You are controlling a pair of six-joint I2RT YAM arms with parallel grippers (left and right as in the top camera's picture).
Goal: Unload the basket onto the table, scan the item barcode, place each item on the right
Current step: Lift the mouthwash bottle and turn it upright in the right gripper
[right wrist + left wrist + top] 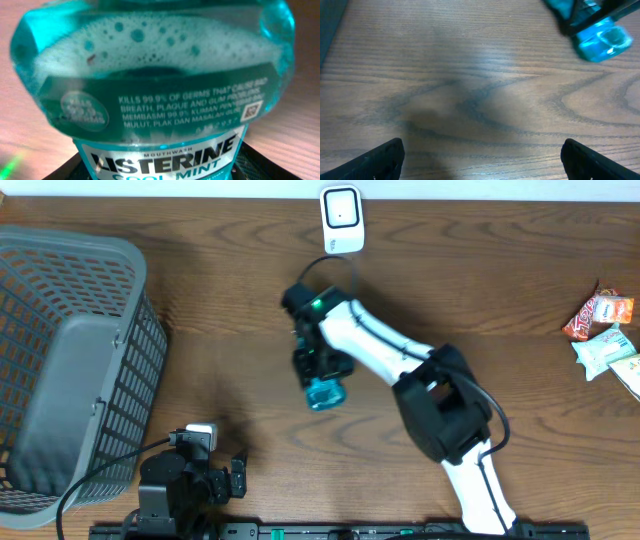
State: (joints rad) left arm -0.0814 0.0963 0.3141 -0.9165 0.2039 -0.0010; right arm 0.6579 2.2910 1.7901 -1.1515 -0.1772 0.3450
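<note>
Mouthwash bottle (150, 75) label reads "LISTERINE COOL MINT", "KILLS 99.9% OF GERMS".

Overhead: high up, looking straight down on the whole counter (520, 280). Left wrist: low and near the wood, facing forward across it, the left claw (482, 160) split between the lower corners; the mouthwash bottle (600, 40) at upper right is the same one at the overhead's centre. Right wrist: pressed close to that bottle, label filling the frame.

Worktop (520, 240): brown wood, visible grain, smooth satin finish; bottle (325, 392): clear blue plastic, glossy; label (165, 107): glossy print; basket (150, 350): grey matt plastic lattice; scanner (342, 218): white smooth plastic.
</note>
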